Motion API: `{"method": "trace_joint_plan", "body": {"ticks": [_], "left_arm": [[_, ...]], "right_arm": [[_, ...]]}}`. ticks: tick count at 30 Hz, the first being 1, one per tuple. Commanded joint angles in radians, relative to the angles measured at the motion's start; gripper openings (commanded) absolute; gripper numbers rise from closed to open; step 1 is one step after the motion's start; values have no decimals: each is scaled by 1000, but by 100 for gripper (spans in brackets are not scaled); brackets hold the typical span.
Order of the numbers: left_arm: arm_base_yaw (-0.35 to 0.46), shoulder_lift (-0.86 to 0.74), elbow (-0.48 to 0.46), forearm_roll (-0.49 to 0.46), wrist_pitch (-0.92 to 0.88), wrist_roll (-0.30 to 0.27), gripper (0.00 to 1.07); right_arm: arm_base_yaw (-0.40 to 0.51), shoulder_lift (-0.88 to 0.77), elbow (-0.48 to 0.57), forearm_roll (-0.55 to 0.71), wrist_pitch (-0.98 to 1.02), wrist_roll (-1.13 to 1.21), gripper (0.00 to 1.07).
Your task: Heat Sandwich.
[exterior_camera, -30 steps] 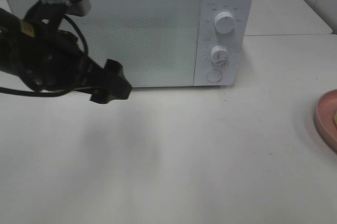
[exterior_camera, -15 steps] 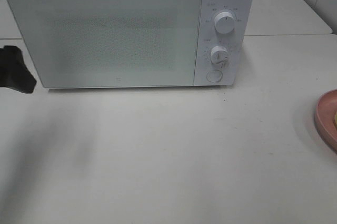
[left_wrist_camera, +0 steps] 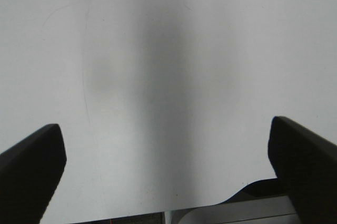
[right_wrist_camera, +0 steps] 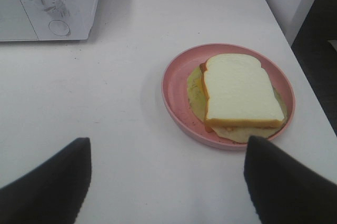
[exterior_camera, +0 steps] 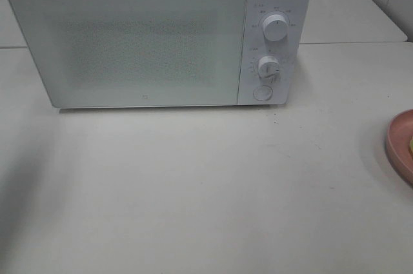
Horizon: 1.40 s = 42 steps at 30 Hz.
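Plainly, both pincers (left_wrist_camera: 168, 166) (right_wrist_camera: 166, 182) gape over the white tabletop (exterior_camera: 206, 190), holding nothing.

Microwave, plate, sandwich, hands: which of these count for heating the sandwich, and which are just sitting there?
Part of the job:
- sandwich, lying on the pink plate
- microwave, door closed
- right hand, open, empty, apart from the plate

Just there:
- white table
- left hand, open over bare table, holding nothing

The sandwich (right_wrist_camera: 242, 91) lies flat on a pink plate (right_wrist_camera: 176, 79): a pale bread slice on top, yellow layer beneath.
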Motion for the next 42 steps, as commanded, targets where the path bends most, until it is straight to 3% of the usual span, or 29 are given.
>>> {"method": "trace_joint_plan", "body": {"ticks": [1,8,25,42], "left_arm": [[4,-70,38,16,23,-19,104],[4,-230,114,78,22,-64,104],[4,-804,337,67,21,-41,104],[-1,-1156,368,71,65,-35,104]], "right_arm": [[-7,-27,0,-3,-10,-8,76],[-7,-27,0,-3,-10,-8,76],[-7,-27,0,-3,-10,-8,76],[-7,-27,0,-3,-10,-8,76]]}}
